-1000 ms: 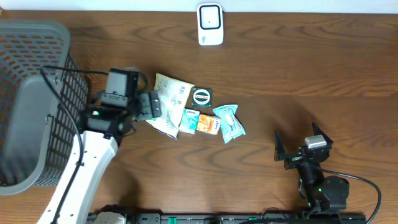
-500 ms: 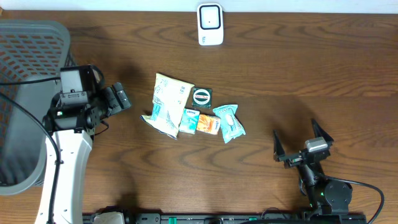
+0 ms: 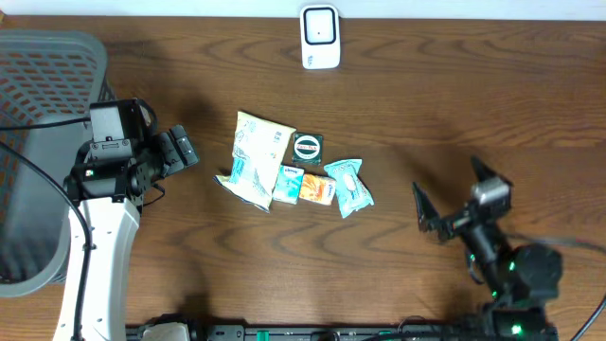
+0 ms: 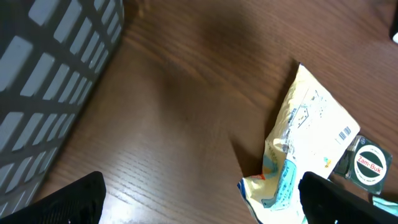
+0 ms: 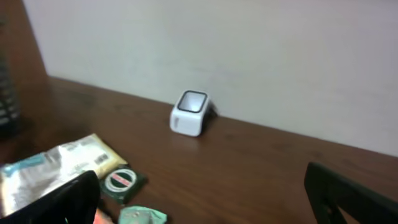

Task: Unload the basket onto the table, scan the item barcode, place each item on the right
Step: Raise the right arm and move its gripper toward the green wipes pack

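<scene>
While the cream packet (image 3: 258, 156) lies flat mid-table, barcode up, touching the smaller packets (image 3: 322, 185), I see the left gripper (image 3: 182, 149) near it, jaws wide and empty, the right gripper (image 3: 453, 192) well apart, likewise spread, and the scanner (image 3: 320, 37) at the far edge.

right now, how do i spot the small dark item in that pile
Start at the white scanner at the far edge of the table, then come toward the pile. The item lies on the pile's far side, beside the pale pouch. It alone is square and black with a round label; its neighbours are pale, teal or orange.
</scene>
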Action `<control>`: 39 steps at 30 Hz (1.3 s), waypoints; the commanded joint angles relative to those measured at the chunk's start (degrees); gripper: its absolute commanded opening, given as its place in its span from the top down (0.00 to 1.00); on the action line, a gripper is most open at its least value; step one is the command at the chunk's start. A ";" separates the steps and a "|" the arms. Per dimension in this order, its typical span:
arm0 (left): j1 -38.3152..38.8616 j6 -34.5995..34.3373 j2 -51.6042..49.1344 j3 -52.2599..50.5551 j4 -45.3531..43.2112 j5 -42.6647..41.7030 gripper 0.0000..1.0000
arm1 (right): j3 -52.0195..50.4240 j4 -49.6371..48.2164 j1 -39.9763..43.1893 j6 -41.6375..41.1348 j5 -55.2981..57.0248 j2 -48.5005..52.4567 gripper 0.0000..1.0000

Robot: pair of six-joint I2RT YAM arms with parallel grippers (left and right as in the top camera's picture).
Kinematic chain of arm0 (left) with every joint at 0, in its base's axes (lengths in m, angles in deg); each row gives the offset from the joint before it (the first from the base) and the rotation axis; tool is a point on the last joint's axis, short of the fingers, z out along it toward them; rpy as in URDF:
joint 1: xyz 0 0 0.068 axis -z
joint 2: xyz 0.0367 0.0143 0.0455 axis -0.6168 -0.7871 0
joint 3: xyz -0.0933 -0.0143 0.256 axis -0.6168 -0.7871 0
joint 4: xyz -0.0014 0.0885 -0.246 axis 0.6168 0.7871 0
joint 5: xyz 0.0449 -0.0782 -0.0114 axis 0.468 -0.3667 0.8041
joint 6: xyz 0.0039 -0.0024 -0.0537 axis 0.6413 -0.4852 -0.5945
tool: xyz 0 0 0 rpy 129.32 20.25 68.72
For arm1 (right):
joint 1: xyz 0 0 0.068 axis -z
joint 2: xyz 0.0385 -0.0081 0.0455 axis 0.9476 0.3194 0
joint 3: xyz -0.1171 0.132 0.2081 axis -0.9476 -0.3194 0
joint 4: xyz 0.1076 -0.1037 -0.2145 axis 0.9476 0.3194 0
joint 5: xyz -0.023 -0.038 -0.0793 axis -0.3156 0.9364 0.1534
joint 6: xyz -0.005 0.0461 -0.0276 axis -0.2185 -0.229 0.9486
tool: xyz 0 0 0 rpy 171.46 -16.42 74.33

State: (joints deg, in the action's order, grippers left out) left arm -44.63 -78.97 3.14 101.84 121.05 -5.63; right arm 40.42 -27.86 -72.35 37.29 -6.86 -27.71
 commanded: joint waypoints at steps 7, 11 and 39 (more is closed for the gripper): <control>-0.20 -0.09 -0.42 0.04 0.09 -0.55 0.02 | 26.03 19.78 0.50 1.11 -11.63 28.74 0.01; -0.20 -0.09 -0.42 0.04 0.09 -0.55 0.02 | 34.47 30.53 -0.66 5.77 -12.61 37.33 0.01; -0.20 -0.09 -0.42 0.04 0.09 -0.55 0.02 | 46.97 45.18 -7.93 0.70 -2.80 58.75 0.04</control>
State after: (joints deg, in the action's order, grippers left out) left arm -44.63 -78.97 2.96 101.84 120.99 -6.04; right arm 86.41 16.47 -79.10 41.55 -14.58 28.81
